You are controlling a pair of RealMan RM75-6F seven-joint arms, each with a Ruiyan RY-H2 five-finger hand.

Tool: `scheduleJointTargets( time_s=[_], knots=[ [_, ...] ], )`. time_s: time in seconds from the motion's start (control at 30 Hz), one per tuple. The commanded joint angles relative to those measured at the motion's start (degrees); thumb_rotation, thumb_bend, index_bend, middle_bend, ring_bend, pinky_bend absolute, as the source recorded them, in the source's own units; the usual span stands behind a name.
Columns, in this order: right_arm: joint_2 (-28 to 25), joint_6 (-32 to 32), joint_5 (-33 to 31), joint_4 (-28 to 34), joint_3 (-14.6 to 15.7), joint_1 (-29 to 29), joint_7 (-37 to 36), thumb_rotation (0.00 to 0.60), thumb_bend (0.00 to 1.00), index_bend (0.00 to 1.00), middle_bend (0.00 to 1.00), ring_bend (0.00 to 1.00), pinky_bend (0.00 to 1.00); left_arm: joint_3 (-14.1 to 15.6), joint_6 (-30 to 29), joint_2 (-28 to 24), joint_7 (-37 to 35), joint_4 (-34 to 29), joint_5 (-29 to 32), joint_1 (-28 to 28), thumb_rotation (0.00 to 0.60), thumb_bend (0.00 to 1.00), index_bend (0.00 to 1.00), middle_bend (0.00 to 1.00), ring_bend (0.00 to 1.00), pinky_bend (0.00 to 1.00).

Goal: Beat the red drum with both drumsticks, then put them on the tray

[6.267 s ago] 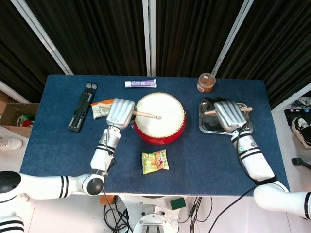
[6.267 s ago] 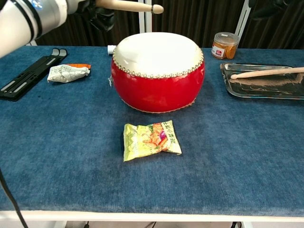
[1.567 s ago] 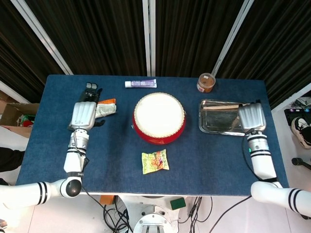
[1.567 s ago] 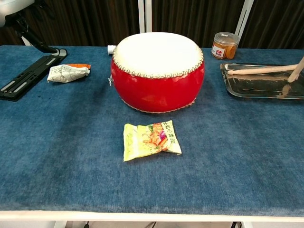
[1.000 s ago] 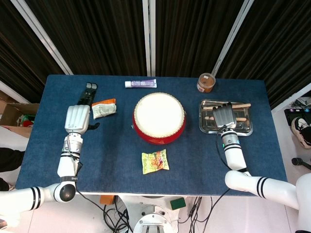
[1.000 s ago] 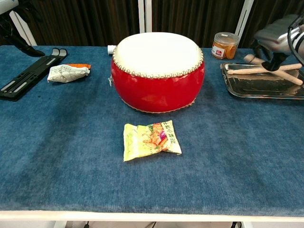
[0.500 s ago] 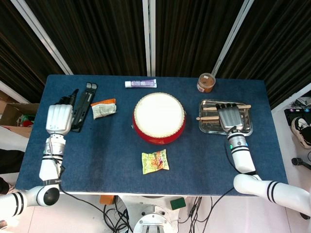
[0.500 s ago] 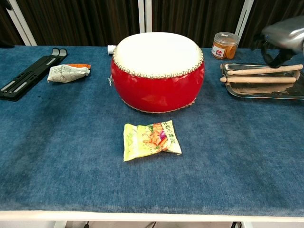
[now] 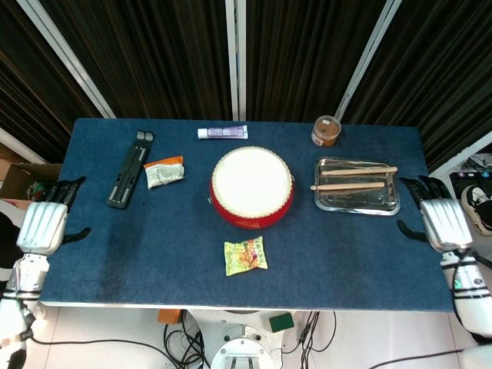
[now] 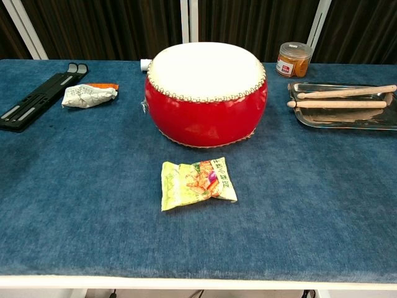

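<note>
While both arms hang off the sides of the desk (image 9: 154, 254), each robot hand is released and grasps nothing. The left robot hand (image 9: 42, 227) sits just past the desk's left edge, palm down, fingers extended and apart. The right robot hand (image 9: 444, 223) sits just past the right edge, its dark fingers likewise spread. Neither shows in the chest view.

The red drum (image 9: 252, 187) stands upright near the middle of the blue desk, its white skin facing up. To its right lies the metal tray (image 9: 357, 206), and the 2 drumsticks rest on it side by side, roughly parallel and running left to right. The farther drumstick (image 9: 360, 171) lies along the back of the tray with its right end over the rim; the nearer drumstick (image 9: 350, 186) lies just in front of it, its left tip poking past the tray's left rim. In the chest view the nearer drumstick (image 10: 335, 104) and the farther drumstick (image 10: 347, 92) appear close together but apart.

A small jar with orange contents (image 9: 326, 131) stands just behind the tray. A snack packet (image 9: 246, 256) lies flat in front of the drum. Behind the drum lies a white tube (image 9: 222, 132). Left of the drum are a crumpled wrapper (image 9: 164, 171) and, beside it, a black folding stand (image 9: 130, 168), lying flat.
</note>
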State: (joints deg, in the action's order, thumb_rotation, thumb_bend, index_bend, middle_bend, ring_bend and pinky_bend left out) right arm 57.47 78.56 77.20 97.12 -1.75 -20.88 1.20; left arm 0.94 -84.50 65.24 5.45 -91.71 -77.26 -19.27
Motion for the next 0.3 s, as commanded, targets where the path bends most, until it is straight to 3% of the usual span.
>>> scheduleJointTargets(
  time_s=[0.03,0.3],
  knots=[
    [-0.91,9.33,7.86,-4.75,3.78,8.08,-9.03,0.600,0.18,0.11,0.17,0.04,0.10,2.98,-3.50,-1.63,-4.00,-0.53,-3.41,4.39,0.600,0.06,0.11,0.17,0.14,0.26],
    [4.07,15.83,11.35,-12.89,5.66,15.00,-14.80,0.600,0.18,0.11,0.17,0.04,0.08,6.09,-9.42,0.18,-2.83,-2.05,-8.55,11.28,0.600,0.06,0.11,0.17,0.14,0.26]
  ],
)
